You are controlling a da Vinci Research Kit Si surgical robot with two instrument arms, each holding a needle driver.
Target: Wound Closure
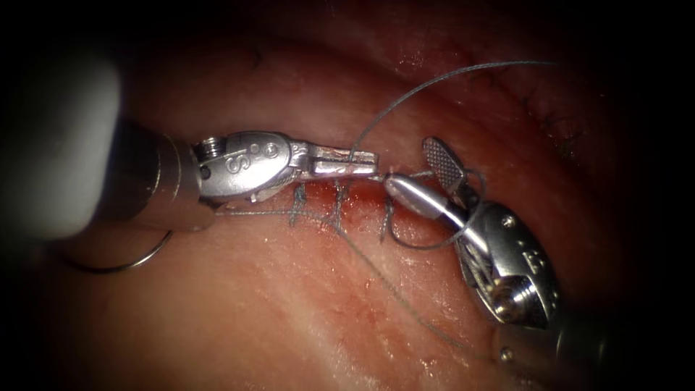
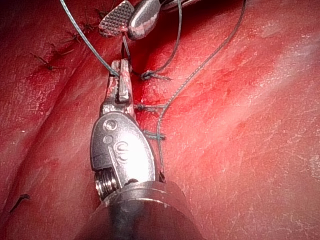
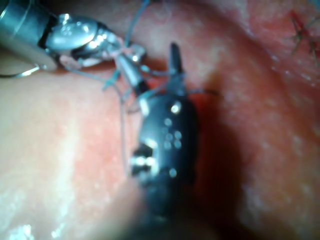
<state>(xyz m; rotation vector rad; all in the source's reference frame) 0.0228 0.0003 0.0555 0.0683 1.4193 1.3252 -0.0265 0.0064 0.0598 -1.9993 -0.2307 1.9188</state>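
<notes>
The tissue [image 1: 289,304] has a cut [image 1: 362,199] crossed by three thread stitches [image 1: 337,206]. My left tool [image 1: 365,165] reaches in from the left, its jaws shut on the thread [image 1: 434,80], which arcs up to the far right. The same hold appears in the left wrist view [image 2: 121,70]. My right tool [image 1: 410,162] comes from the lower right with jaws open, holding nothing, tips close to the left tool's tip. A thread loop [image 1: 427,246] lies around its jaws. The curved needle [image 1: 123,266] lies free on the tissue below the left tool's shaft, left of the stitches.
More thread [image 1: 391,286] trails from the stitches toward the lower right across the tissue. Older dark stitch ends [image 1: 557,123] sit at the far right. Red fluid stains the cut around the stitches. In the right wrist view the needle [image 3: 17,74] lies beside the left tool's shaft [image 3: 25,25].
</notes>
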